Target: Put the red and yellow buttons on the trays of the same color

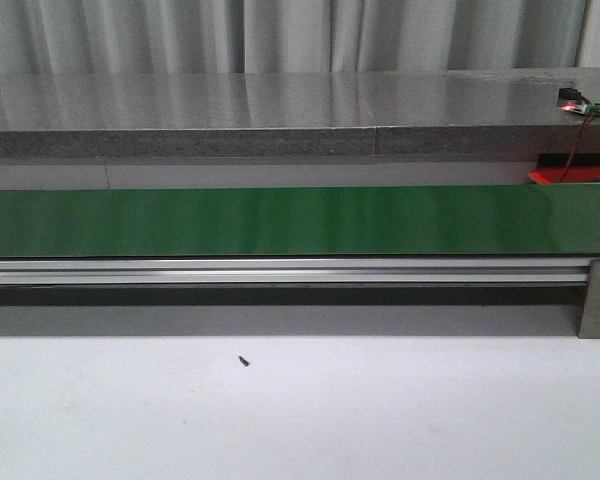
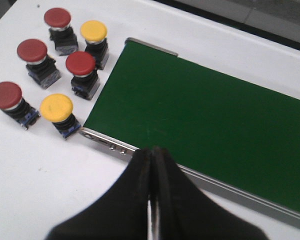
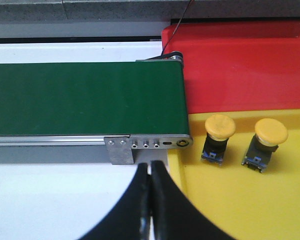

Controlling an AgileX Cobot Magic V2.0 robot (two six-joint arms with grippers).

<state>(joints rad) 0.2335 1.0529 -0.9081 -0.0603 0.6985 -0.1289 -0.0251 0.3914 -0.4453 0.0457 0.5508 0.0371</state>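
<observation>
Buttons, unsorted: I count six on the white table [image 2: 35,190] off the end of the green conveyor belt [image 2: 205,115], all upright with caps up.
Red buttons: four — one [image 2: 57,18] farthest along the table, one [image 2: 32,50] beside it, one [image 2: 80,63] nearest the belt's end edge, one [image 2: 5,95] well out from the belt.
Yellow buttons on table: two — one [image 2: 93,31] just beside the belt's end corner, one [image 2: 56,107] near the belt's other end corner, close to the aluminium rail [image 2: 107,142].
Yellow buttons sorted: two, [image 3: 219,127] and [image 3: 271,131], standing side by side but apart on the yellow tray [image 3: 250,200].
Red tray: I see it [image 3: 240,65] past the belt's other end, touching the yellow tray along one edge; nothing on the part I can see.
Left gripper: its [image 2: 151,160] black fingers are pressed together, holding nothing, above the rail.
Right gripper: it [image 3: 150,170] is likewise closed and empty, above the yellow tray's edge by the belt bracket [image 3: 121,150].
Front camera: I see only the belt and a red corner at the far right.
</observation>
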